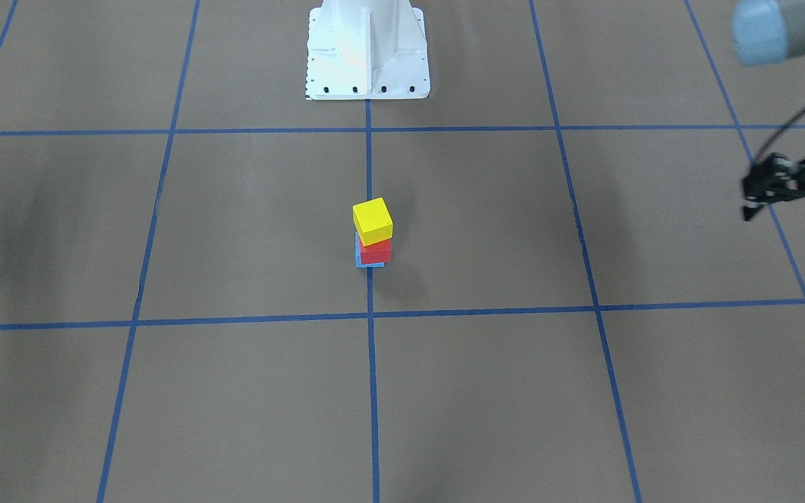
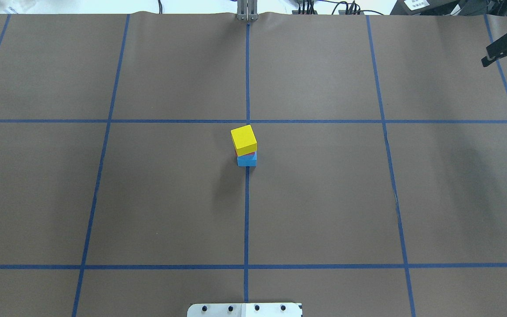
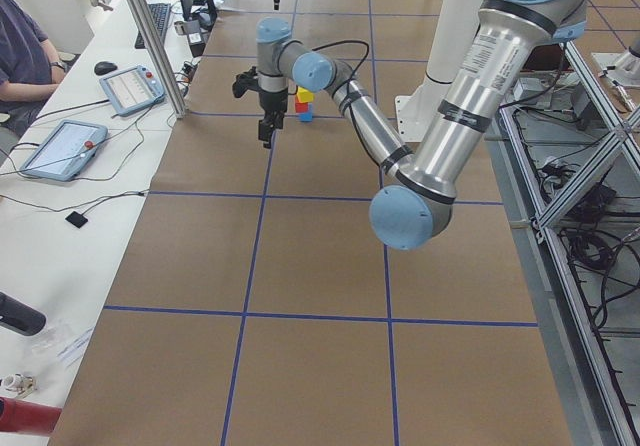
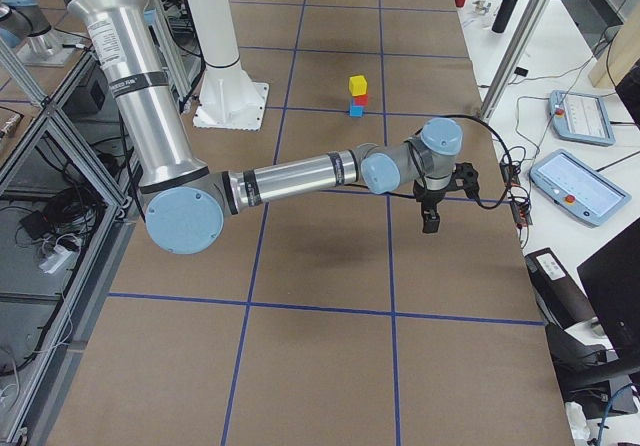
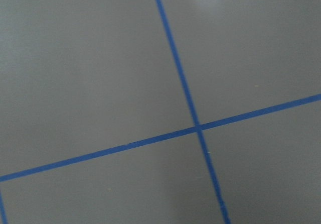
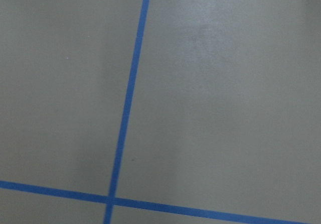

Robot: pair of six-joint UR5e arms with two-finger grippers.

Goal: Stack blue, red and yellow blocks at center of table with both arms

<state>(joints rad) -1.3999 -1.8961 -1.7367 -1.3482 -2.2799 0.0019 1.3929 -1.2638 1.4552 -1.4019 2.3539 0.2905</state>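
Note:
A yellow block [image 1: 372, 221] sits on a red block [image 1: 376, 251], which sits on a blue block [image 1: 369, 263], as one stack at the table's centre on the blue tape line. The yellow block is turned slightly against the ones below. The stack also shows in the overhead view [image 2: 243, 139]. My left gripper [image 1: 788, 218] is open and empty, raised far out to my left of the stack. My right gripper [image 2: 502, 61] is open and empty, far out to my right near the table's far edge. Both wrist views show only table and tape.
The brown table [image 2: 148, 198] carries a grid of blue tape lines. My white base [image 1: 367, 52] stands at the near edge. Desks with teach pendants [image 4: 585, 116] run along the far side, and a seated person [image 3: 20, 46] is there.

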